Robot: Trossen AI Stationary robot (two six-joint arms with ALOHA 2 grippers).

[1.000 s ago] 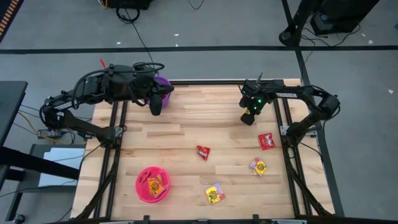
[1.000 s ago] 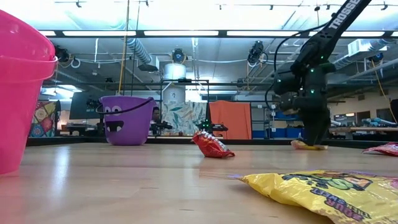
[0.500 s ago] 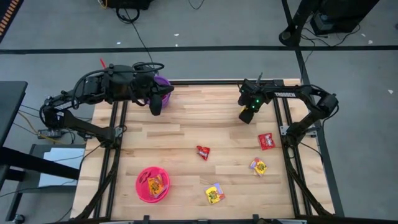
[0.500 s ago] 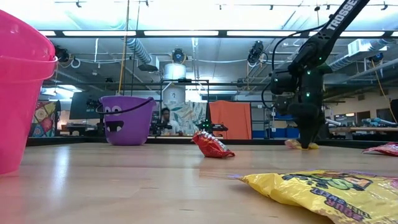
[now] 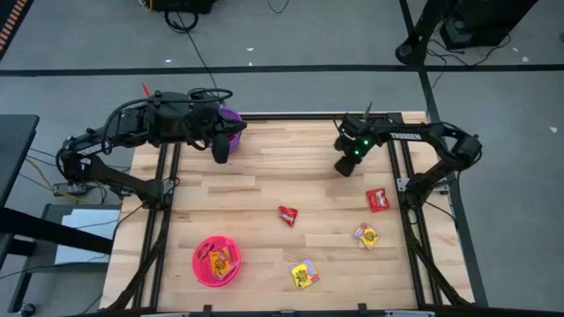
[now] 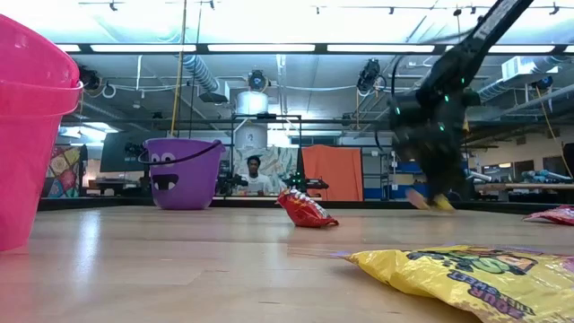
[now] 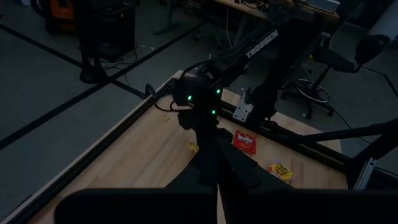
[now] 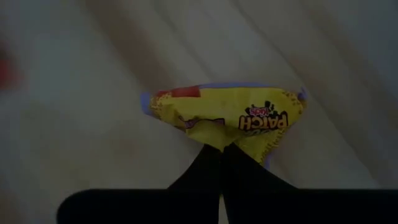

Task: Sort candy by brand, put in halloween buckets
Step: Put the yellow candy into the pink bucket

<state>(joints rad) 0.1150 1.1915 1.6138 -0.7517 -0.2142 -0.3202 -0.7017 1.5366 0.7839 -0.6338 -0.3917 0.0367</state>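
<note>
I had the table (image 5: 264,176) before me, the pink bucket (image 5: 216,261) well away, near its front edge. My right gripper (image 5: 345,167) was clamped on a yellow packet (image 8: 227,117), pinched mid-edge: light, crinkly, likely slippery.

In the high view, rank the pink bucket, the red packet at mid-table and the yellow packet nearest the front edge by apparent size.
1. pink bucket, clearly the largest.
2. yellow packet nearest the front edge.
3. red packet at mid-table, slightly smaller; its wrapper looks crumpled, so this gap is unsure.
</note>
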